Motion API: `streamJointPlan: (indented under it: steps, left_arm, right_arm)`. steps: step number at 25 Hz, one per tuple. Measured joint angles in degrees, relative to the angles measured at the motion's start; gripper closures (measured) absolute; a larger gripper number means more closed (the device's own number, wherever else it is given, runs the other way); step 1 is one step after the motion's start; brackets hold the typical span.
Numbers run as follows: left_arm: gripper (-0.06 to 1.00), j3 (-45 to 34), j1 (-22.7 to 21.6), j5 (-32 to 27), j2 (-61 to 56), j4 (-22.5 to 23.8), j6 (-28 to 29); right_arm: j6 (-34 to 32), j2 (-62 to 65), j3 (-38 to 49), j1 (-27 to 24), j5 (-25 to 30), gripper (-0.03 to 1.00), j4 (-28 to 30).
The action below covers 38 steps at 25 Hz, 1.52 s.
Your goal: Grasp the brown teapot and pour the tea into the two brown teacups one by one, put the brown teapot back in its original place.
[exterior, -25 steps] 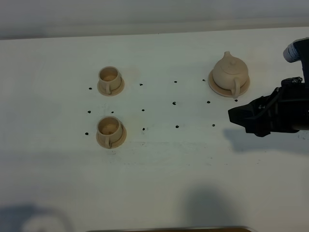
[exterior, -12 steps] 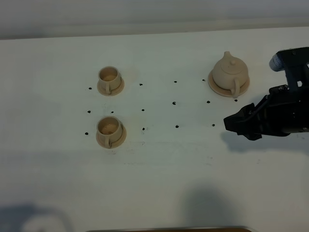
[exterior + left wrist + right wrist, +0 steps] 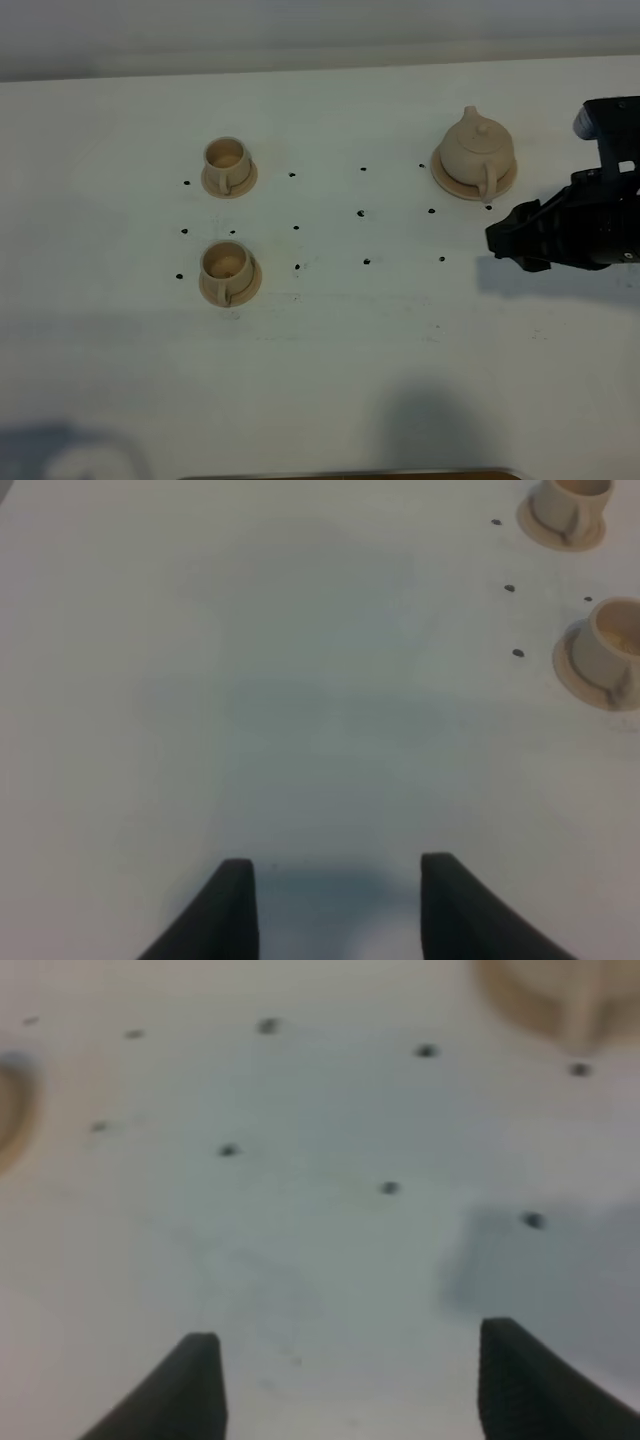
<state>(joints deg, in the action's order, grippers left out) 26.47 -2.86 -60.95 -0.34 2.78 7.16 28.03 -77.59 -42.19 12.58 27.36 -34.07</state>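
The brown teapot (image 3: 478,148) stands upright on its round coaster, the original place (image 3: 445,178), at the back right, handle toward the front. The two brown teacups sit on saucers at the left, one farther back (image 3: 226,160) and one nearer (image 3: 226,265). My right gripper (image 3: 497,240) hovers in front of and slightly right of the teapot, open and empty, not touching it. In the right wrist view its fingers (image 3: 185,1390) stand wide, and the teapot's base (image 3: 545,995) is a blur. My left gripper (image 3: 335,910) is open over bare table, with both teacups (image 3: 612,645) off to one side.
Small black dots (image 3: 361,213) mark the white table (image 3: 400,330) between the cups and the teapot. A dark-edged object (image 3: 350,474) lies at the front edge. The left arm does not show in the high view.
My right gripper slid a little left, then drew back to the right, ending close in front of the teapot. Teapot and cups have not moved.
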Motion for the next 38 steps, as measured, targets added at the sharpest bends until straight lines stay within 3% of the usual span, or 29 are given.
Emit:
streamJointPlan:
  steps: [5, 10, 19, 26, 38]
  left_arm:
    - [0.5, 0.0, 0.0, 0.0, 0.0, 0.0, 0.0]
    - [0.5, 0.0, 0.0, 0.0, 0.0, 0.0, 0.0]
    - [0.5, 0.0, 0.0, 0.0, 0.0, 0.0, 0.0]
    - [0.5, 0.0, 0.0, 0.0, 0.0, 0.0, 0.0]
    - [0.5, 0.0, 0.0, 0.0, 0.0, 0.0, 0.0]
  right_arm:
    - [-18.77, -2.69, -2.58, 0.0, 0.64, 0.47, 17.94]
    - [-27.24, -3.87, -5.5, 2.16, 4.28, 0.47, 28.97]
    - [-32.52, -12.0, -12.52, 3.14, 4.7, 0.47, 32.62]
    - [-38.04, -21.94, -22.98, 3.14, 5.37, 0.48, 36.85]
    - [-39.03, -33.39, -36.49, 3.14, 14.64, 0.48, 39.46]
